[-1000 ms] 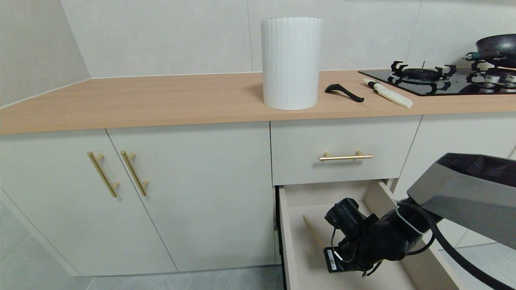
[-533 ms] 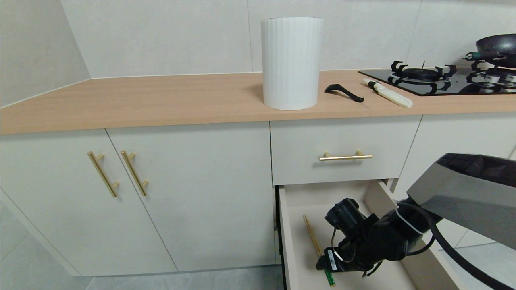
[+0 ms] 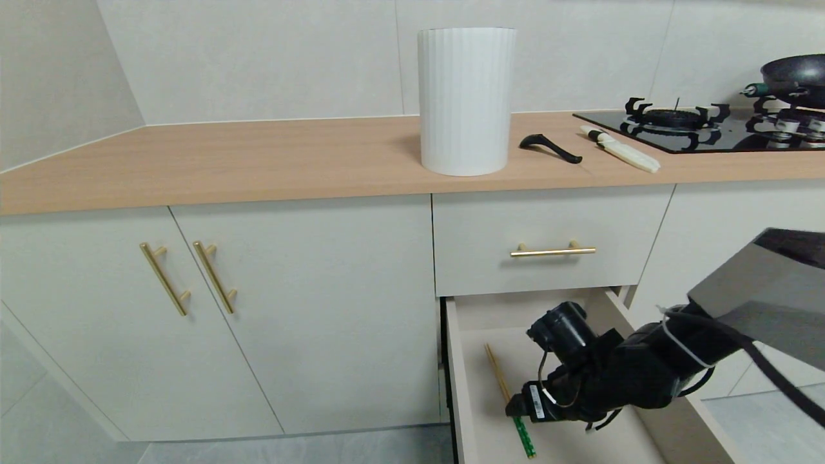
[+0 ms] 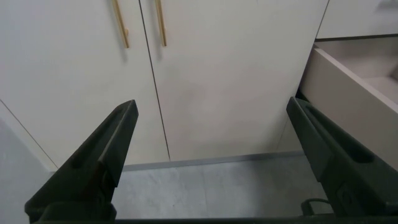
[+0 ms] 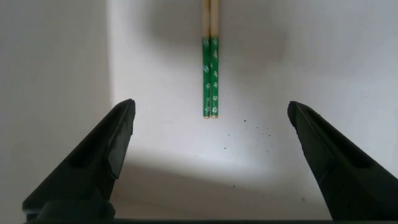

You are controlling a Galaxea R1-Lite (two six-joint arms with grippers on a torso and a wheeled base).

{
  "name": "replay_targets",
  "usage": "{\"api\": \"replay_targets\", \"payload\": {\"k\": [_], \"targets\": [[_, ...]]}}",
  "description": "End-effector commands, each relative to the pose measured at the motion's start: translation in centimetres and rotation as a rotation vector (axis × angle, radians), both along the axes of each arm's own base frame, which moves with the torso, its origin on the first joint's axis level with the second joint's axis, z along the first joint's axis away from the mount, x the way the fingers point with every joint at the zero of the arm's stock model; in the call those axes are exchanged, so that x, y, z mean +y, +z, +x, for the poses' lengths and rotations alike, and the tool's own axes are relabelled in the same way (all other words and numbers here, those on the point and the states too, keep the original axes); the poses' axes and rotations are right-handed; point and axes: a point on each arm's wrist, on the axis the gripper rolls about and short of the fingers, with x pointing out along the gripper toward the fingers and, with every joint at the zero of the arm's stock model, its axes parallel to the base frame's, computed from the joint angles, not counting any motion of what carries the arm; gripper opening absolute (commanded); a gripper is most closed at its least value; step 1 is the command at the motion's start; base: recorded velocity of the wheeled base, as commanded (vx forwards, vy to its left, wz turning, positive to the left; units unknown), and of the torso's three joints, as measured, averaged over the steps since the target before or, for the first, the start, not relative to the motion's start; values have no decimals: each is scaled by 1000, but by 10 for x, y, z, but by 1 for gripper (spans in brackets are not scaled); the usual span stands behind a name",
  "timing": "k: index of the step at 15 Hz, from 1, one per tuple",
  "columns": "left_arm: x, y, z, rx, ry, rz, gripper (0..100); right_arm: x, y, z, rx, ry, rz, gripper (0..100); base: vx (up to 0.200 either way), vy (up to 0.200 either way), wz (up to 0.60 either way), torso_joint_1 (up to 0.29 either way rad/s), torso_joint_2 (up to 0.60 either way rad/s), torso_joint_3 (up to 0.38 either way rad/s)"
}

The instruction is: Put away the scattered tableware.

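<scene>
Now: chopsticks lie flat on floor of open lower drawer, near its left wall, green ends toward drawer front. Right pincer hangs just above those green ends, fingers spread wide, holding nothing. Left pincer sits low before cupboard doors, also wide, nothing in it. On table: white ribbed canister, black-handled utensil, pale knife.
</scene>
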Motion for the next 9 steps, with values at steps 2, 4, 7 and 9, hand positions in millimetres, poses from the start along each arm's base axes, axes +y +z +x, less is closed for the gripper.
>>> {"api": "replay_targets", "payload": {"k": [2, 4, 7, 9], "targets": [[0, 0, 0, 1, 0, 0, 100, -41, 85, -14, -198, -53, 79, 100, 0, 0, 0, 0, 0, 0], [0, 0, 0, 1, 0, 0, 100, -83, 138, -34, -318, -62, 94, 100, 0, 0, 0, 0, 0, 0], [0, 0, 0, 1, 0, 0, 100, -103, 171, -52, -439, -81, 127, 100, 0, 0, 0, 0, 0, 0], [0, 0, 0, 1, 0, 0, 100, -106, 180, -61, -478, -66, 126, 100, 0, 0, 0, 0, 0, 0]]}}
